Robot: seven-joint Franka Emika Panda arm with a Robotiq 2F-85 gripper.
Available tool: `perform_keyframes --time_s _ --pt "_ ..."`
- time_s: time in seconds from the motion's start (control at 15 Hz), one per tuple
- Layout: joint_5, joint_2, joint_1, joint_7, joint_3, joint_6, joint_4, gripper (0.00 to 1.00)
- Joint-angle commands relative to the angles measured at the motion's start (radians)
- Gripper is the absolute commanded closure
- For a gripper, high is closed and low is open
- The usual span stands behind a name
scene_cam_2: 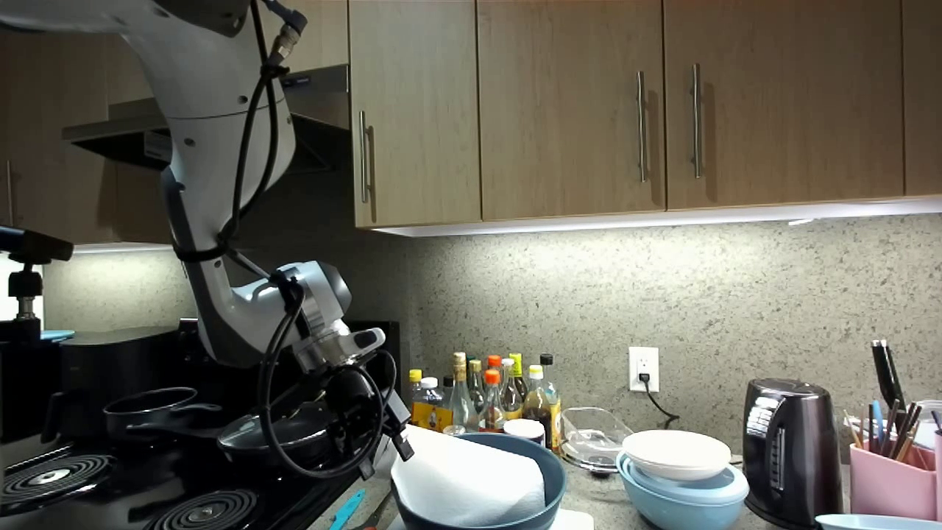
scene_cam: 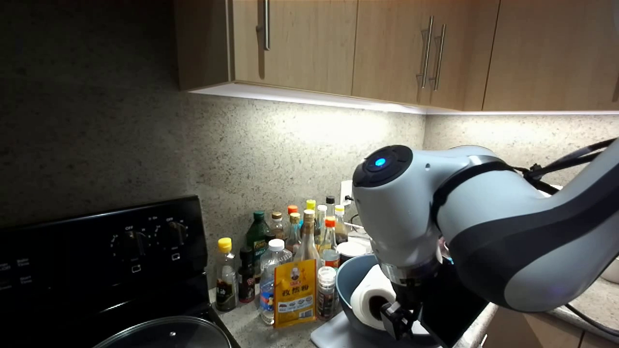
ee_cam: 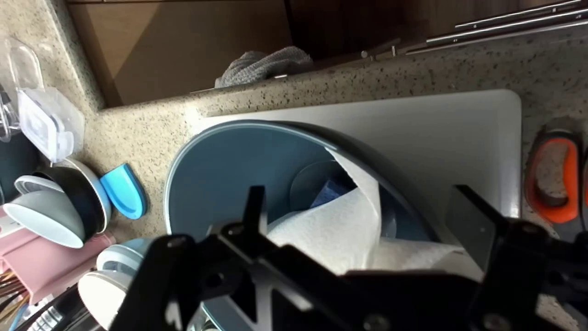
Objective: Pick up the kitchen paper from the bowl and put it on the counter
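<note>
The white kitchen paper (scene_cam: 378,282) lies tilted in the dark blue-grey bowl (scene_cam: 348,275), its hollow end raised at the rim. In an exterior view the paper (scene_cam_2: 478,482) slants down into the bowl (scene_cam_2: 556,471). My gripper (scene_cam: 399,321) is at the paper's raised end. In the wrist view the gripper (ee_cam: 359,191) is open, its fingers wide apart, with paper (ee_cam: 328,230) showing between and below them and a loose sheet reaching the bowl's rim (ee_cam: 167,193). Contact cannot be told. The speckled counter (ee_cam: 151,138) surrounds the bowl.
A white board (ee_cam: 441,128) lies under the bowl. Several bottles (scene_cam: 307,241) and a yellow packet (scene_cam: 295,295) stand behind it. Stacked bowls (scene_cam_2: 684,489) and a kettle (scene_cam_2: 791,442) stand to one side, the black stove (scene_cam_2: 132,493) to another. An orange-handled tool (ee_cam: 553,211) lies nearby.
</note>
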Motion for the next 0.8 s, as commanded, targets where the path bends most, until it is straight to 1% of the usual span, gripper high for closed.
perform_keyframes --time_s 0.0,0.13,0.33,0.73 --pt "-0.006 -0.027 -0.014 -0.001 -0.014 0.016 -0.031 0.0" --pt "-0.06 -0.012 -0.003 0.015 -0.024 -0.001 0.0 0.0" --pt "-0.088 0.002 0.0 0.009 -0.02 -0.014 0.031 0.0" --pt "-0.03 0.008 -0.011 -0.026 -0.012 0.006 0.046 0.0"
